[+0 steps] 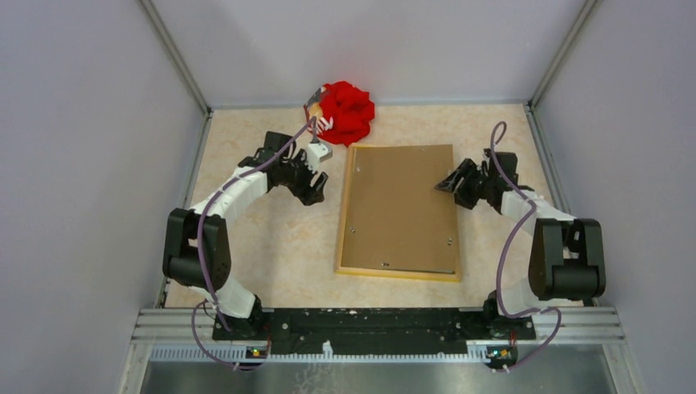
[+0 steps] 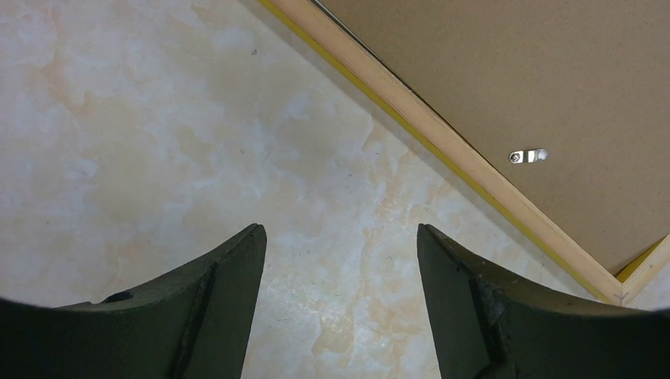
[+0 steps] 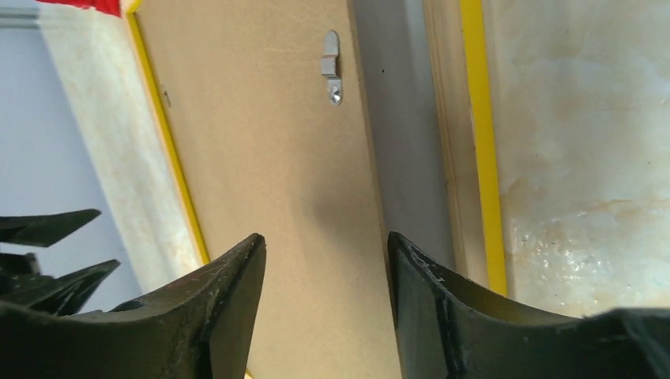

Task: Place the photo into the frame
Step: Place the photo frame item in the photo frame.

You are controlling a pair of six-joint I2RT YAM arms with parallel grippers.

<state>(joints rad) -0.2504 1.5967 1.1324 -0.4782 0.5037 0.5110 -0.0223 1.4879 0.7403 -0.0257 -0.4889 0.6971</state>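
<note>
Tabletop (image 1: pixel 271 246) is supporting the frame (image 1: pixel 398 273), board (image 1: pixel 402 205) lying beneath the open right pincer (image 3: pixel 325 241); left pincer (image 2: pixel 341 230) is hovering open. Seating the board is requiring even edge pressure.

Two black-and-white arms, trailing purple cables.
The left arm (image 1: pixel 220 201) and the right arm (image 1: pixel 548 220) each had chunky black joint housings joined by white links. A mauve cable (image 1: pixel 506 250) looped along the outside of each, down to a silver-grey base rail (image 1: pixel 369 322). The left gripper (image 1: pixel 314 190) and right gripper (image 1: pixel 441 185) were black, their fingers (image 2: pixel 213 304) broad, curved and tapering, scuffed at the edges.
</note>
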